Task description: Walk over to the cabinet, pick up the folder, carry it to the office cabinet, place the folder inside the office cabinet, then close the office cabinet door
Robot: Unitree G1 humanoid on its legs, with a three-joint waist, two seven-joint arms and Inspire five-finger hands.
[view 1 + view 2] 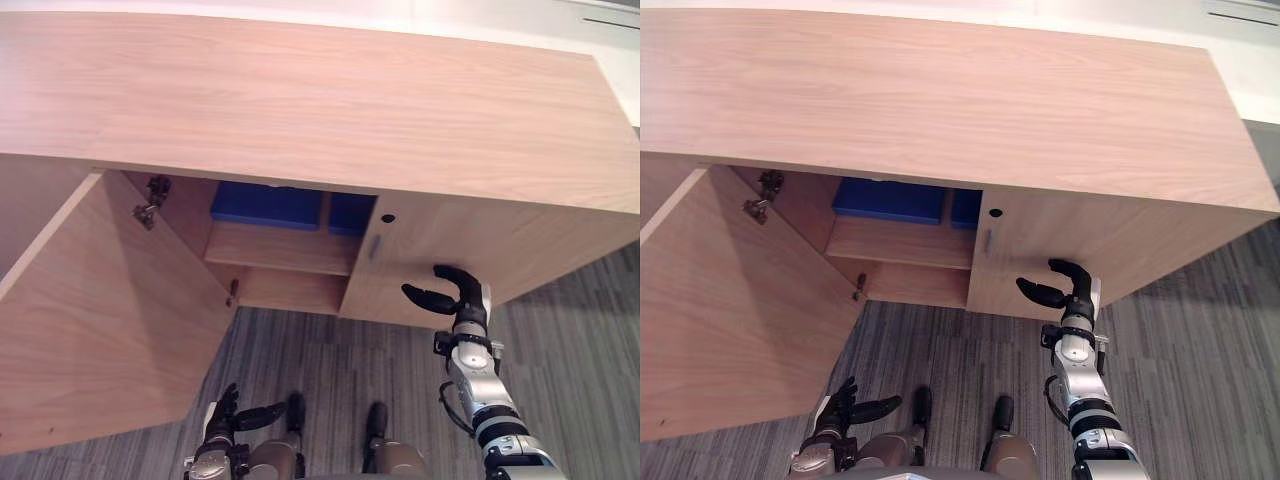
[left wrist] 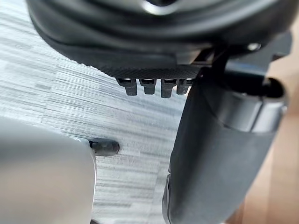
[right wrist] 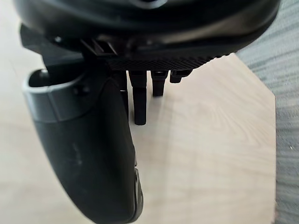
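Observation:
The blue folder point(image 1: 268, 205) lies flat on the upper shelf point(image 1: 280, 248) inside the wooden office cabinet point(image 1: 320, 100), partly hidden under the cabinet top. The cabinet's left door point(image 1: 100, 310) stands swung open toward me. My right hand point(image 1: 455, 295) is raised just in front of the closed right door point(image 1: 500, 245), open, thumb apart from the relaxed fingers, holding nothing; the right wrist view shows its fingers point(image 3: 140, 100) close to the wood panel point(image 3: 210, 140). My left hand point(image 1: 235, 415) hangs low beside the open door's lower edge, open and empty.
Grey striped carpet point(image 1: 560, 330) covers the floor in front of the cabinet. The open door takes up the left side. A small handle point(image 1: 375, 245) and a keyhole point(image 1: 388, 217) sit on the right door's inner edge. A hinge point(image 1: 150, 200) shows at the upper left.

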